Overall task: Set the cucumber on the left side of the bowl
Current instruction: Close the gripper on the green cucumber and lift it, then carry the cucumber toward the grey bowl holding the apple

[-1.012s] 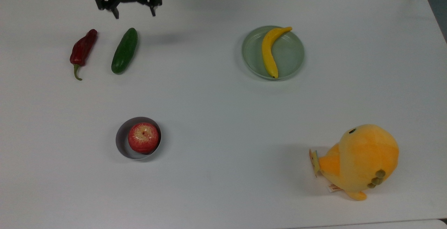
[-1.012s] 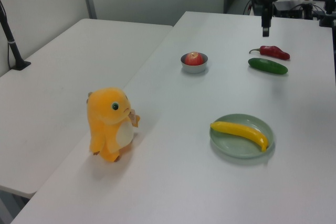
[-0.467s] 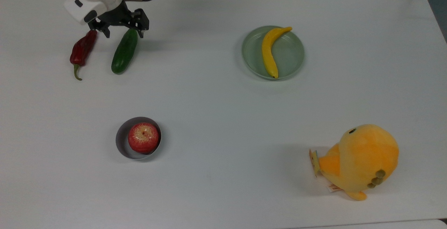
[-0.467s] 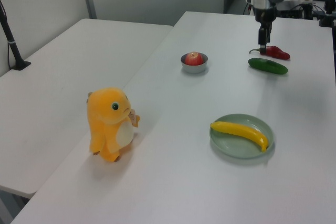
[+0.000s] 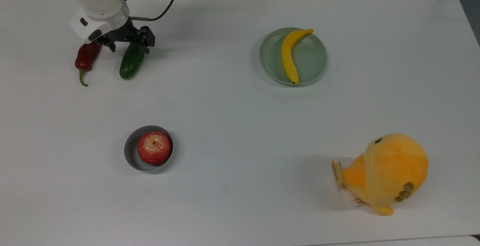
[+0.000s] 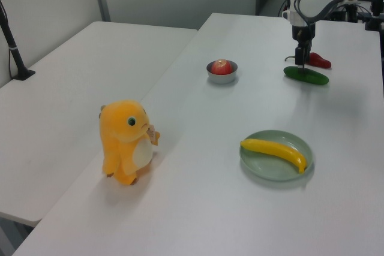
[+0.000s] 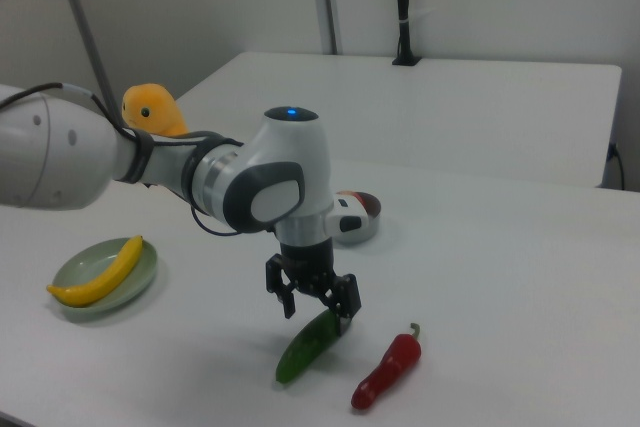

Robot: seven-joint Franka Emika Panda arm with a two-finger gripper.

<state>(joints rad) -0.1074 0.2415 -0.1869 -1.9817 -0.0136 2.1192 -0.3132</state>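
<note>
One gripper spread over the cucumber

The table (image 5: 240, 107) carries everything. The arm's gripper (image 5: 129, 47) hangs near the top view's top-left corner, fingers spread on either side of the cucumber (image 5: 129, 64), which lies flat beside a red pepper (image 5: 85, 58). The bowl (image 5: 130, 150), holding an apple (image 5: 153, 148), sits well apart, toward the bottom edge.

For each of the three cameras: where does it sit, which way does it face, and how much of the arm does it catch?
Top view: overhead, looking down at the table; gripper and wrist over the cucumber.
Left view: low, beyond the plush toy, facing the distant arm.
Right view: low, near the chili pepper, with the arm's forearm in the foreground.
All three share the cucumber, the bowl holding an apple, and the banana.
</note>
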